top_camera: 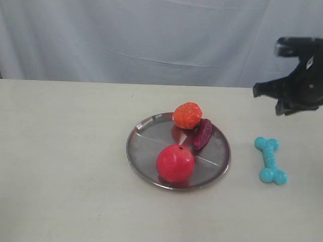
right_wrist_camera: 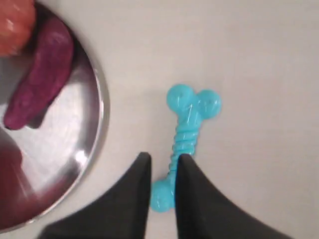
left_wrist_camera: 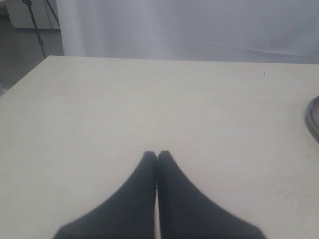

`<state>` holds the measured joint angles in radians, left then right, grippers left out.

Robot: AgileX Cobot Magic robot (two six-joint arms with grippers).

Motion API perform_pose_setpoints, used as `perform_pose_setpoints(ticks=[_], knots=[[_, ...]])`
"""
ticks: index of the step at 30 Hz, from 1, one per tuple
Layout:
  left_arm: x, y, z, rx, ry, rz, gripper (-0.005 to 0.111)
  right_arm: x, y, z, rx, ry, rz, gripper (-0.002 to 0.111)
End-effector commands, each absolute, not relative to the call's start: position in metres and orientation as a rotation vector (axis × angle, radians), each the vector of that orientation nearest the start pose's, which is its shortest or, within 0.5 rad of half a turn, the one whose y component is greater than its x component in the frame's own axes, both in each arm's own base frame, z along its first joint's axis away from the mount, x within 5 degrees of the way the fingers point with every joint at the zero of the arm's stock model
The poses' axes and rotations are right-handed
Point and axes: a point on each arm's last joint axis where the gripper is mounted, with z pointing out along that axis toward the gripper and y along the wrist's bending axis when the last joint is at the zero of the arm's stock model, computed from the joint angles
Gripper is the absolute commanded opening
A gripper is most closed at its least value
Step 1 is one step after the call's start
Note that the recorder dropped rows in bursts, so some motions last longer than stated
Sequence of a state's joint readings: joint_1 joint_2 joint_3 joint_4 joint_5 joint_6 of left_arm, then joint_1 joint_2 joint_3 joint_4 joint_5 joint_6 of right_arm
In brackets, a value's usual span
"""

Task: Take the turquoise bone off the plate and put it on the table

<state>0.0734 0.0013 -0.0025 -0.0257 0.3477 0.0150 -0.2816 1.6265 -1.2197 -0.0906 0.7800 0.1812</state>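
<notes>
The turquoise bone (top_camera: 271,160) lies flat on the beige table (top_camera: 65,151), a short way right of the silver plate (top_camera: 146,151) and clear of its rim. My right gripper (top_camera: 267,100) hangs well above and behind the bone, holding nothing. In the right wrist view its fingers (right_wrist_camera: 164,158) stand a narrow gap apart, with the bone (right_wrist_camera: 192,117) on the table below them and the plate (right_wrist_camera: 75,144) beside it. The left gripper (left_wrist_camera: 157,154) is shut and empty over bare table, and the exterior view does not show it.
On the plate sit a red ball (top_camera: 175,163), an orange bumpy toy (top_camera: 187,115) and a dark purple oblong item (top_camera: 203,133). A white curtain (top_camera: 151,35) hangs behind the table. The plate's rim (left_wrist_camera: 314,117) shows at the edge of the left wrist view.
</notes>
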Motion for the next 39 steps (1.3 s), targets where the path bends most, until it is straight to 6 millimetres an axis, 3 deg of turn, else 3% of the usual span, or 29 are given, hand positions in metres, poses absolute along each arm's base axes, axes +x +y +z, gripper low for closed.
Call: perform_pose_setpoints(ticks=[1,3,4,5,7,11,15,28,34,39], knots=[[0.053,0.003,0.182,-0.077,1.824,0.038,0.0,0.272,-0.086,0.339,0.436,2.303,-0.183,0.0],[0.053,0.003,0.182,-0.077,1.824,0.038,0.0,0.232,-0.073,0.369,0.335,2.071,-0.22,0.0],[0.053,0.003,0.182,-0.077,1.824,0.038,0.0,0.2,-0.063,0.387,0.272,1.921,-0.253,0.0],[0.053,0.003,0.182,-0.077,1.824,0.038,0.0,0.185,-0.058,0.394,0.247,1.853,-0.268,0.0],[0.053,0.003,0.182,-0.077,1.824,0.038,0.0,0.136,-0.043,0.408,0.196,1.674,-0.306,0.0],[0.053,0.003,0.182,-0.077,1.824,0.038,0.0,0.085,-0.029,0.407,0.196,1.599,-0.316,0.0],[0.053,0.003,0.182,-0.077,1.824,0.038,0.0,0.046,-0.018,0.414,0.187,1.478,-0.326,0.0],[0.053,0.003,0.182,-0.077,1.824,0.038,0.0,-0.012,-0.001,0.418,0.167,1.271,-0.341,0.0],[0.053,0.003,0.182,-0.077,1.824,0.038,0.0,-0.018,0.001,0.415,0.158,1.262,-0.364,0.0],[0.053,0.003,0.182,-0.077,1.824,0.038,0.0,-0.008,-0.002,0.381,0.185,1.364,-0.341,0.0]])
